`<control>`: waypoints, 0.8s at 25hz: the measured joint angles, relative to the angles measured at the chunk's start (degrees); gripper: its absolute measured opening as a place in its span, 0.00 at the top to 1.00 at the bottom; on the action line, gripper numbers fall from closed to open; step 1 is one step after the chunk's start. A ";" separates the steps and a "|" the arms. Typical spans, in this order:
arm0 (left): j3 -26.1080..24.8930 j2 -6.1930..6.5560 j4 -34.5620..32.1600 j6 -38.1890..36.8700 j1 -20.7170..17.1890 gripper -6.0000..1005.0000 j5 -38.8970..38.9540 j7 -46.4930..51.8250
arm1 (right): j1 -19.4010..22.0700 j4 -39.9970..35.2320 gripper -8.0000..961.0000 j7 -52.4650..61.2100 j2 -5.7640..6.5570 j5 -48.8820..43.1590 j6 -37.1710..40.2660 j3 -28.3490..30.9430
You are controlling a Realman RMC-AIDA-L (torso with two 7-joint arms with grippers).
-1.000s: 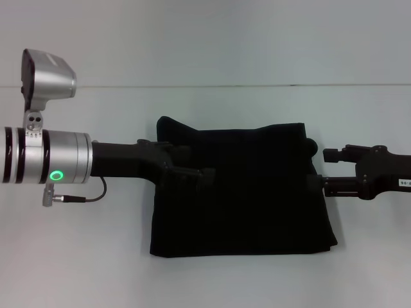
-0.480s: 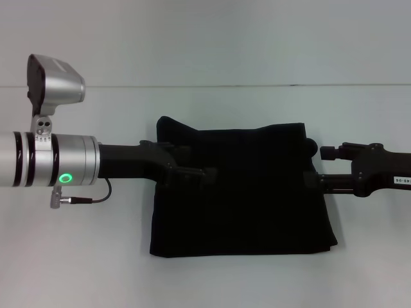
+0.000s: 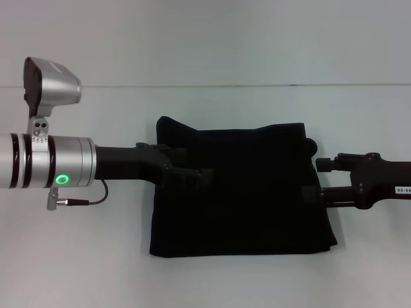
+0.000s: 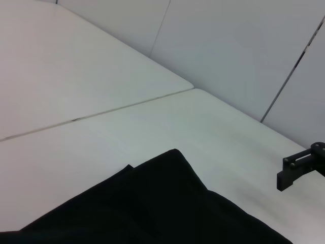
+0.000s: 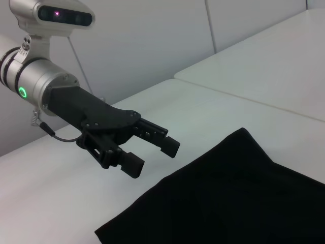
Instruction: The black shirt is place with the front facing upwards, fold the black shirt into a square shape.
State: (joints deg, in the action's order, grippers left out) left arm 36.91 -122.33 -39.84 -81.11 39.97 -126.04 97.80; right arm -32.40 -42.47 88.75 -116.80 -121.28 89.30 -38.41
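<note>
The black shirt (image 3: 247,192) lies folded into a rough rectangle in the middle of the white table; its letters and neck label are hidden. My left gripper (image 3: 204,176) hovers over the shirt's left part. In the right wrist view the left gripper (image 5: 154,156) is open and empty, well above the cloth (image 5: 238,198). My right gripper (image 3: 313,178) is at the shirt's right edge, jaws apart, with the lower finger well above the cloth edge. The left wrist view shows a shirt corner (image 4: 162,203) and part of the right gripper's fingers (image 4: 297,166).
The white table (image 3: 77,256) runs all around the shirt, with a seam line (image 3: 212,86) across the back. A grey panelled wall (image 4: 244,46) stands behind. A thin cable (image 3: 90,200) hangs under the left wrist.
The right gripper has shifted slightly toward the table's front edge along the shirt's right edge. The left arm has wavered a little sideways. The shirt has not moved.
</note>
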 joint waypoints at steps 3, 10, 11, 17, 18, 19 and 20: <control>0.01 0.02 0.04 0.00 0.00 0.07 0.00 0.01 | 0.05 -0.28 0.10 -0.24 -0.27 0.00 -0.33 0.00; 1.56 0.00 0.10 -1.69 -0.12 0.07 0.00 -0.17 | -0.20 -0.54 0.10 -1.88 -0.53 0.00 -1.46 0.22; 2.13 -0.01 0.10 -1.69 -0.18 0.07 -0.01 -0.26 | -0.20 -0.56 0.10 -2.26 -0.57 0.00 -1.66 0.23; 3.19 -0.89 -0.38 -0.72 -1.05 0.07 0.96 -3.81 | -0.44 -0.42 0.10 -3.29 -0.95 0.28 -2.48 0.35; 3.09 -1.14 -0.49 -0.51 -1.23 0.07 1.44 -4.92 | -0.55 -0.34 0.10 -3.28 -0.95 0.28 -2.50 0.44; 3.07 -1.43 -0.58 0.47 -1.60 0.07 2.61 -6.76 | -0.61 -0.25 0.10 -3.25 -0.95 0.29 -2.52 0.48; 3.07 -1.45 -0.56 0.68 -1.64 0.07 2.81 -7.08 | -0.62 -0.18 0.10 -3.21 -0.96 0.30 -2.54 0.49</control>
State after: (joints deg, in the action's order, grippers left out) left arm 39.98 -123.78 -40.40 -80.42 38.33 -123.23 90.72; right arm -33.02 -42.65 85.54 -117.76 -120.99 86.76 -37.92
